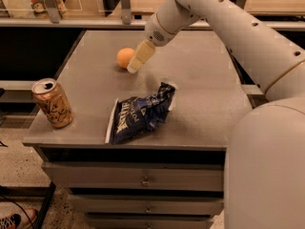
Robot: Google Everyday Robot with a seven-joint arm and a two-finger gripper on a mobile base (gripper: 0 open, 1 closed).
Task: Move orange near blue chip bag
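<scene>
gripper (135, 59) just beside orange (125, 57), opening indiscernible, nothing visibly held; likely light, firm, smooth, apt to roll; best gripped across the middle.

- The orange (125, 57) is set on the desk (200, 80), toward the rear and left of the middle.
- The hand (133, 67) is held just right of the orange, close beside it; whether they touch cannot be told.
- The chip bag (140, 114) is laid near the front edge, before the orange and the hand and apart from both.
- The can (52, 103) is stood upright at the front left corner, left of the chip bag.
- Drawers (143, 178) are found beneath the desk top.
</scene>
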